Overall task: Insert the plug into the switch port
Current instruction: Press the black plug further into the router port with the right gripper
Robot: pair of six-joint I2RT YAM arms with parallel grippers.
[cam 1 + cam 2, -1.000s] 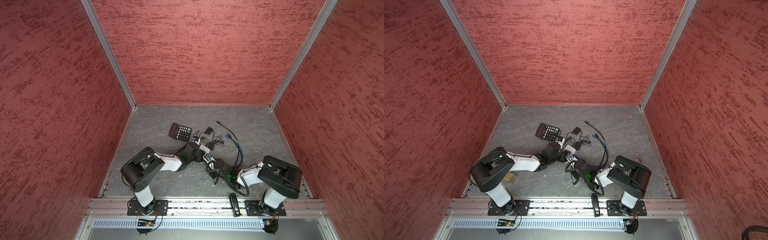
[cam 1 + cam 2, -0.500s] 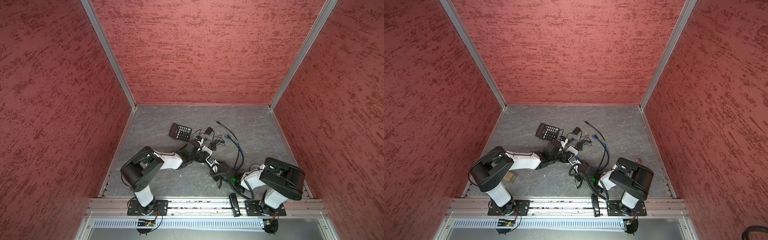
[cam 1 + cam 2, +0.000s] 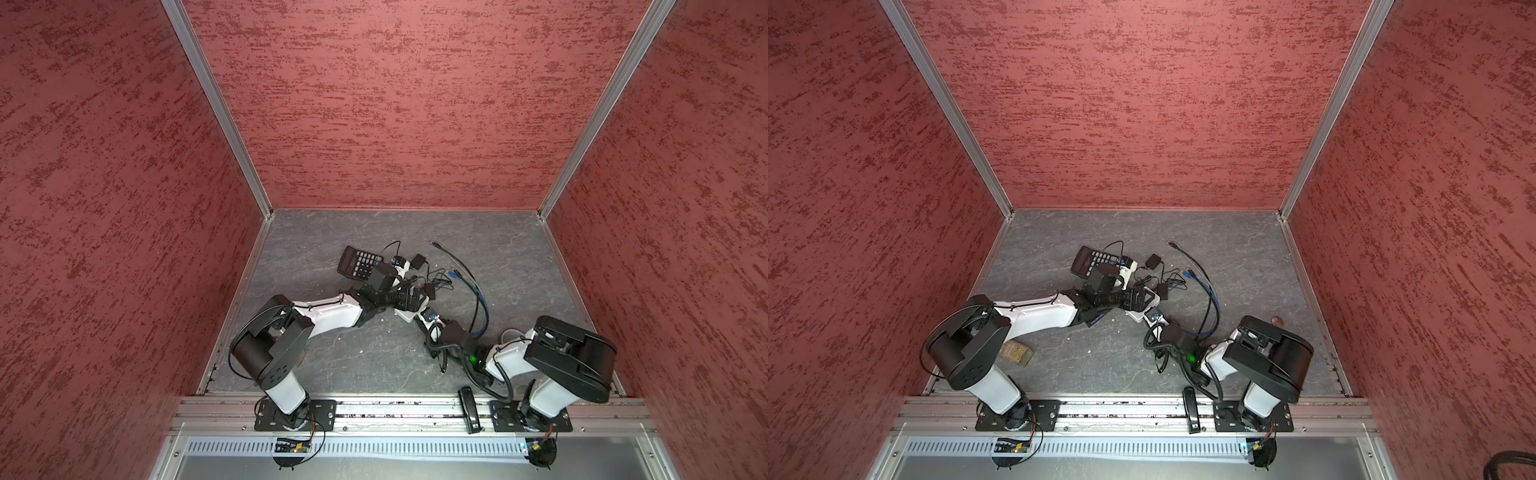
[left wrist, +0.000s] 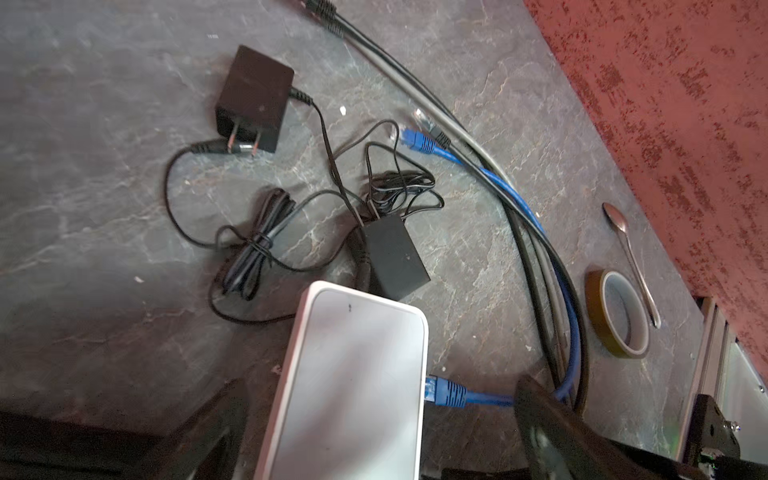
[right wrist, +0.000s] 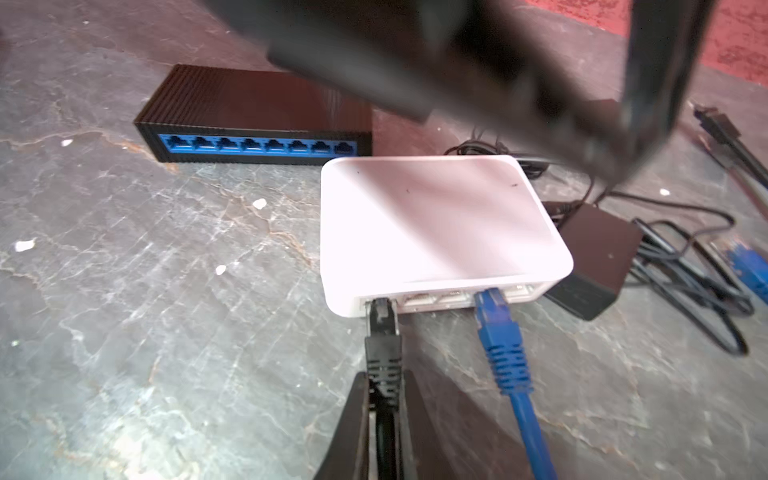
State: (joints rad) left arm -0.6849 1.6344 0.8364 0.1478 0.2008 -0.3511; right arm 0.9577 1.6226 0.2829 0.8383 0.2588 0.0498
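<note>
In both top views the two arms meet over a tangle of cables near the middle of the grey surface (image 3: 332,361). The white switch (image 3: 406,314) lies there, half hidden under the left arm's wrist. A calculator (image 3: 359,262) sits just behind it. Both grips are too small to read from up here.

In the left wrist view the left fingers (image 4: 548,419) stand wide apart on either side of the white switch, and neither seems to touch its case. A blue plug (image 4: 442,392) sits in the switch's port face, between the case and one finger. A power adapter (image 4: 395,257) lies against the switch's far end.

In the right wrist view the right fingers (image 5: 345,440) are clamped on the ribbed boot of the black plug (image 5: 382,328), just behind its body. The plug's nose is at the mouth of the end port, two empty ports away from the blue plug. I cannot tell whether it has latched. A black switch (image 5: 253,120) with blue ports lies behind.

The black plug looks light and hard, with a thin latch tab that could snap. Its boot probably flexes, so the best hold is low on the boot, close to the body. The white switch looks light and smooth. With nothing bracing it, it will likely slide away under a push.
</note>
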